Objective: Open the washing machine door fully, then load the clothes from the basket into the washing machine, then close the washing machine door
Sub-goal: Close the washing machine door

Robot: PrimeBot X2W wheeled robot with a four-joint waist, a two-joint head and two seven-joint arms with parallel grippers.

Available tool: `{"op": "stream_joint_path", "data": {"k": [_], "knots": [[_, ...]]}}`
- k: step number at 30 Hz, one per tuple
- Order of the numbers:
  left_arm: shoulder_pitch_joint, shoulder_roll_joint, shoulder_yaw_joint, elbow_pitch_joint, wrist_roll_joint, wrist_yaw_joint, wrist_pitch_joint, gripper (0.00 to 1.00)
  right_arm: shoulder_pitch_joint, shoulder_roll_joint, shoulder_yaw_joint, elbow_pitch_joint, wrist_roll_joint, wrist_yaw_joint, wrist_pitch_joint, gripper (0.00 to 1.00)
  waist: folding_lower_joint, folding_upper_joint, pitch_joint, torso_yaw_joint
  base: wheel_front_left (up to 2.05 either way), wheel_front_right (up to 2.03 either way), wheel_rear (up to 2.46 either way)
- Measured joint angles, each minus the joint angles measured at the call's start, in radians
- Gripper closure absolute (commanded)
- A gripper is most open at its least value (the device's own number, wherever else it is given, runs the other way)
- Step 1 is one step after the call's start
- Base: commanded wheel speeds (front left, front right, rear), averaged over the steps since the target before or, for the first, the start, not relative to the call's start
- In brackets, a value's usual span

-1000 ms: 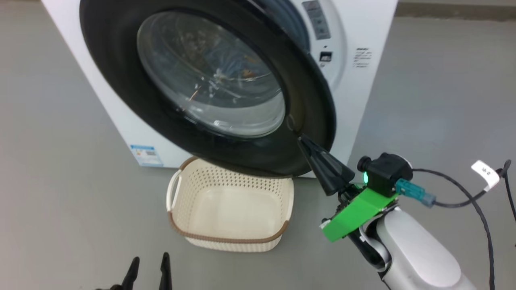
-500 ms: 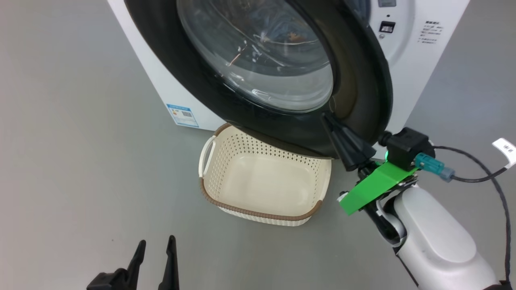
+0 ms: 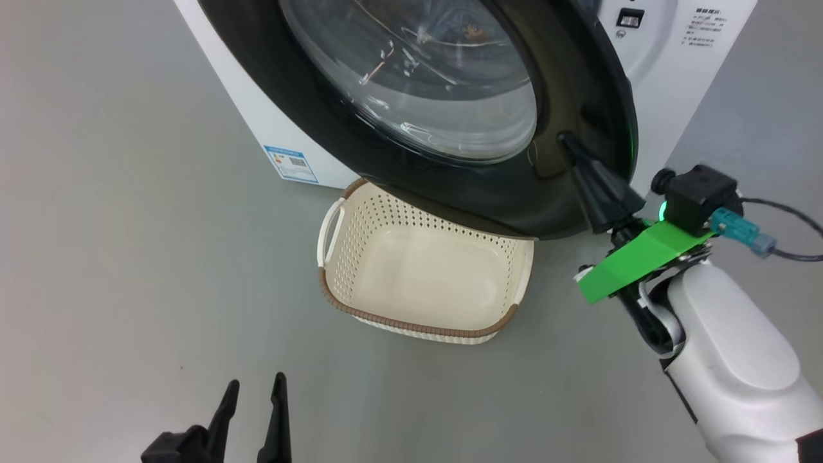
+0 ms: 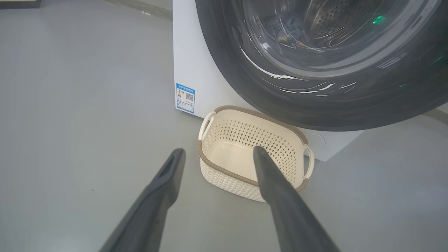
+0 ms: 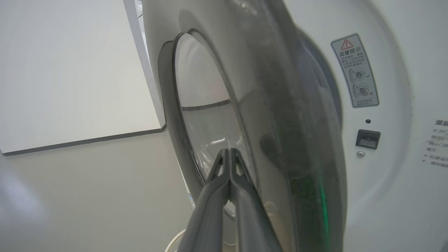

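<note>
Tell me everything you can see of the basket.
The basket is small, rectangular, cream plastic, with perforated walls, a brown rim band and a looped handle at each end. It is empty and stands upright on the grey floor before the washing machine, its far edge beneath the open door.

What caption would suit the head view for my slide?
Shut right hand against the partly open washing machine door, which overhangs the empty laundry basket.

closed right gripper [image 5: 229,151], seemingly touching door [image 5: 269,105]
</note>
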Motion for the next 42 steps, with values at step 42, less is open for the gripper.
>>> {"op": "stream_joint_path", "data": {"k": [42], "knots": [[-0.144,-0.006,-0.076,0.007,0.015,-0.038,-0.002,0.0,-0.313,-0.141,-0.09,0.03,-0.082,0.0,0.0,1.0,0.0001,0.0,0.202,0.04,0.0,0.0,0.0]]}}
